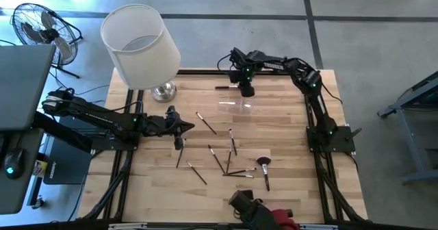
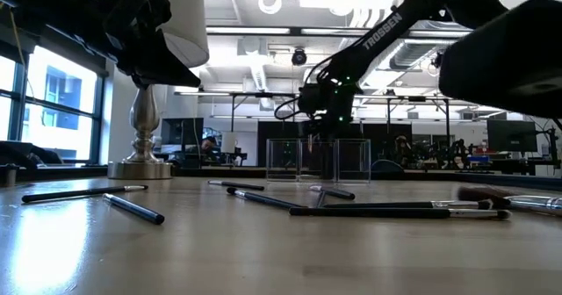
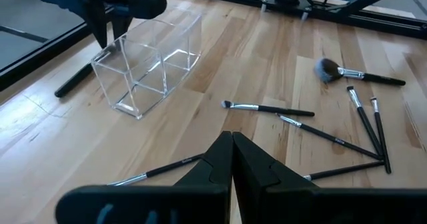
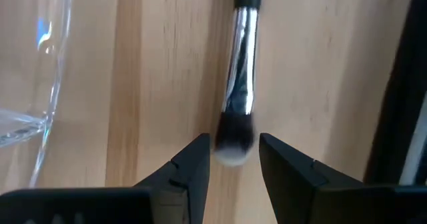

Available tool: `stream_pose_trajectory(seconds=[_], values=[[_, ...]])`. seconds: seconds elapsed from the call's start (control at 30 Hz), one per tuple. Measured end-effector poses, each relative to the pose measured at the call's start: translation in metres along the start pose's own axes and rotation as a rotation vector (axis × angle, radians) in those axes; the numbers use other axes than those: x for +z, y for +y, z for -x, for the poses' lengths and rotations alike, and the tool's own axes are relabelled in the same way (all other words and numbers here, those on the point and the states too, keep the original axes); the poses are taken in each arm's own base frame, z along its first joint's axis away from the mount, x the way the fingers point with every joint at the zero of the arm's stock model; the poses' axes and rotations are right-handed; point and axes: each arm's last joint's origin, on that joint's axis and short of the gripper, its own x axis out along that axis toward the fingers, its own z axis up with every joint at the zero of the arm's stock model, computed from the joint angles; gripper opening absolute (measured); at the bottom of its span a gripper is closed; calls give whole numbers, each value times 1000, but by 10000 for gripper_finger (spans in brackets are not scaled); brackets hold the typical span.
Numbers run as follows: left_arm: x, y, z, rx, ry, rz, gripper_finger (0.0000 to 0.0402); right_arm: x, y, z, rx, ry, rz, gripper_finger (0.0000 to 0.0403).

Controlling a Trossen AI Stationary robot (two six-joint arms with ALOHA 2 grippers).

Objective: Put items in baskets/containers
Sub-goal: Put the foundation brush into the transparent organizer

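The right gripper has its two fingers parted, and the bristle tip of one makeup brush lies on the wood in the gap between them, its silver ferrule and dark handle running away from the fingertips; only the right wrist view shows this, along with a clear curved edge of the holder just beside the brush. From above, that gripper hangs at the far edge of the table, with the brush's handle lying beside it and the clear plastic holder barely readable as a glint on the wood. The left wrist view shows the holder plainly as a low clear box with dividers, standing empty. The left gripper has its fingers pressed together on nothing, over the table's left-middle. Scattered brushes lie mid-table: about nine can be counted there in the high view, one with a fluffy head. One white-shaded lamp stands at the far left corner.
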Motion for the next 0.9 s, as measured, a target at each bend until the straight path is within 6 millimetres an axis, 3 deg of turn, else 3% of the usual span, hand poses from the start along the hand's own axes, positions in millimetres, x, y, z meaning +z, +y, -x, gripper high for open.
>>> stream_pose_trajectory(seconds=[0.23,0.47,0.73,0.9], values=[[0,0,0,-1,0,27,0,4,1,-2,5,-31,9,101],[0,0,0,-4,1,52,0,2,4,-5,28,0,6,12],[0,0,0,-4,1,52,0,2,5,1,8,30,-15,7],[0,0,0,-5,1,52,0,2,5,16,-16,28,-18,5]])
